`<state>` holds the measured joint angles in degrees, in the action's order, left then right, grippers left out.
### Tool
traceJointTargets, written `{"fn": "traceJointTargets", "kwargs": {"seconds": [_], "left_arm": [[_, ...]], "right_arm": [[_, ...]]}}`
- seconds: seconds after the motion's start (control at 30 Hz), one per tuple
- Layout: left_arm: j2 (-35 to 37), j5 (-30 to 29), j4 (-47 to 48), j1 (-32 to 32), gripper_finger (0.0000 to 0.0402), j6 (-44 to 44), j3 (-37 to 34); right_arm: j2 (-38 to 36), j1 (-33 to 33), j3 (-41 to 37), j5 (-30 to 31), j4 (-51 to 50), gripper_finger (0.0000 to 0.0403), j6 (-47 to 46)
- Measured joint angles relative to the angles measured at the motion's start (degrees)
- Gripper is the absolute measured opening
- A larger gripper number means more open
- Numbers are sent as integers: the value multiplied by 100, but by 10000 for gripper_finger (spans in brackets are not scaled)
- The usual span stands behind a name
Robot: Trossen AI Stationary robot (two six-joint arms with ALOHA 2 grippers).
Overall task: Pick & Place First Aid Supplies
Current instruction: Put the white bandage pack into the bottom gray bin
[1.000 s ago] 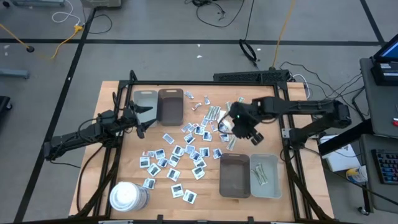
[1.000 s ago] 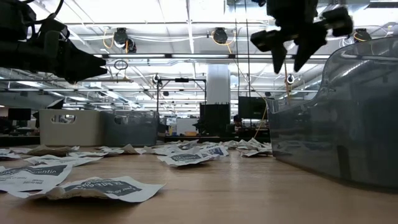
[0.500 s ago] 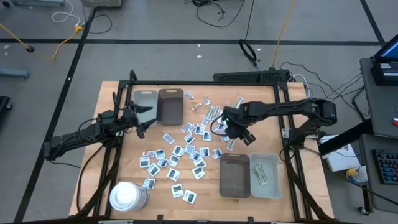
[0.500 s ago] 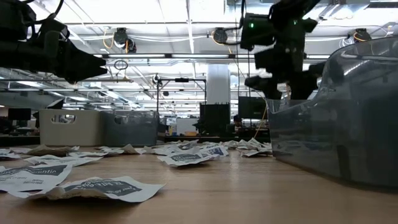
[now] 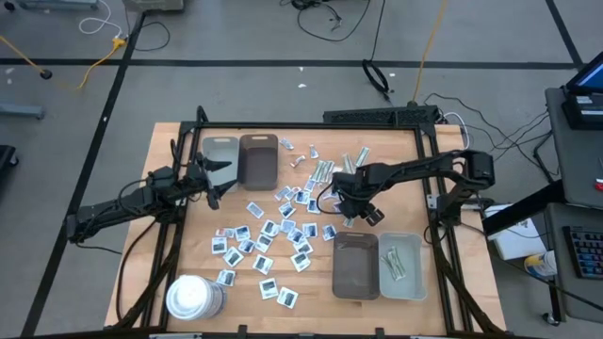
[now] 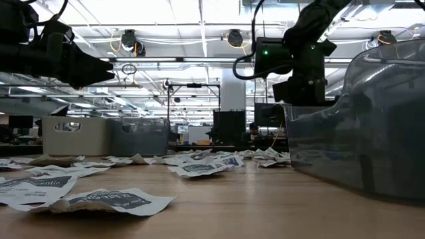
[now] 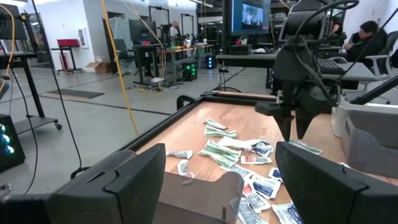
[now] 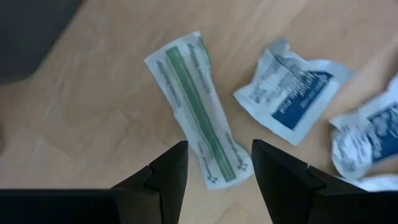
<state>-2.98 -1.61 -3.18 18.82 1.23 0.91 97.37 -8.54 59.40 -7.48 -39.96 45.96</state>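
The first aid supplies lie loose on the wooden table: white packets with blue print in the middle and pale green wrapped strips farther back. My right gripper points steeply down, open, just over one green strip that lies flat on the wood. The strip's near end shows between the two fingertips. Two blue-print packets lie beside it. In the high view this gripper stands just beyond the right-hand trays. My left gripper waits level and open at the table's left.
A brown tray and a grey tray holding some strips stand at the near right. Another grey tray and brown tray stand at the far left. A white cylinder stands at the near left.
My right gripper has come down toward the table and drifted a little toward its left edge, tipping more steeply downward. It now hangs low over the green strip. Its finger gap looks unchanged.
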Motion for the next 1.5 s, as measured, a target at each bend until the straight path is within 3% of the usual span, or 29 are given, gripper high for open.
{"fn": "traceJointTargets", "kwargs": {"seconds": [0.37,0.67,0.83,1.2,1.5], "left_arm": [[0,1,0,1,306,0,0],[0,-2,0,0,306,0,0],[0,-2,0,-1,306,0,0],[0,-2,0,-1,306,0,0],[0,-1,0,0,306,0,0]], "right_arm": [[288,0,24,-17,148,110,146],[290,0,22,2,159,10,28],[292,0,32,17,133,15,-370],[-508,-7,199,470,-372,5,-1958],[-1210,2,235,443,-1167,5,-4801]]}}
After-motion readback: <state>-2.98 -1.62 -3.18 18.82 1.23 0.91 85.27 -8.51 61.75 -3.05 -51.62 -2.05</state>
